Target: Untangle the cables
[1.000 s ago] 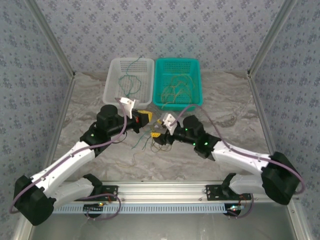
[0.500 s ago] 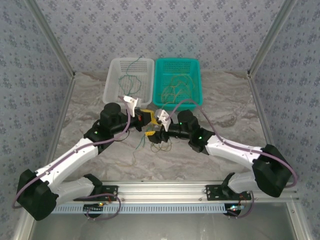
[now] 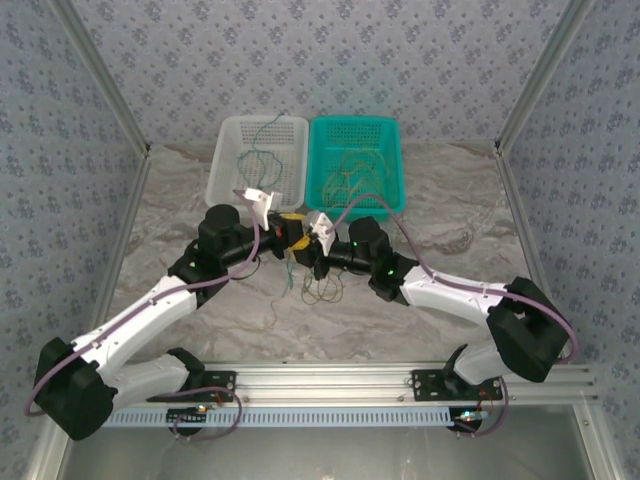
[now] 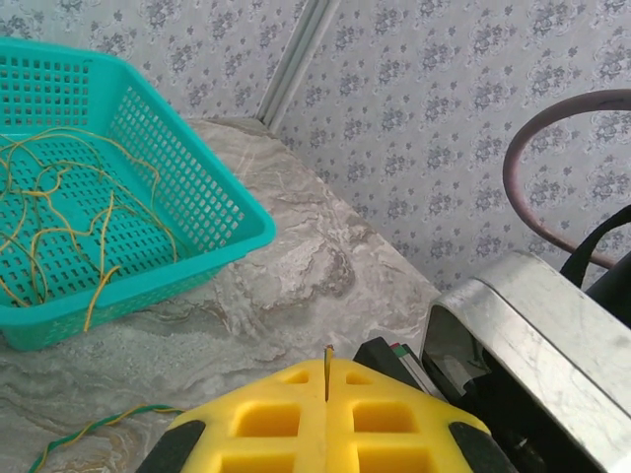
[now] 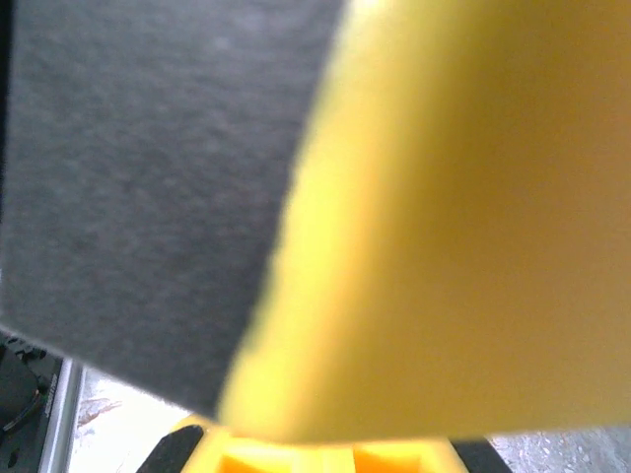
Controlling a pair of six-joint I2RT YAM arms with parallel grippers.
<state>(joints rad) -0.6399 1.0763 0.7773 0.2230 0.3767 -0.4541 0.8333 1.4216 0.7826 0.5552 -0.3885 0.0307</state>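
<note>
Your left hand (image 4: 327, 382) seems clenched on one strand of the cables (image 3: 320, 290) trailing on the tabletop (image 3: 450, 225), while your right hand (image 3: 306, 250), just beside it, is too blurred to tell.

Plastic on a marbled tabletop
The teal basket (image 4: 187, 177) is glossy perforated plastic, the white basket (image 3: 290, 140) translucent; table (image 4: 296, 296) matt, stone-patterned; left gripper (image 4: 326, 370) matt yellow plastic; cables (image 4: 99, 426) smooth-coated.

A marble-patterned table (image 3: 470, 210) carries two baskets side by side just beyond the jaws, a white basket (image 3: 220, 170) to their left and a teal basket (image 3: 398, 170) to their right. Loose cables (image 3: 322, 290) curl on the table just nearer than the jaws.
</note>
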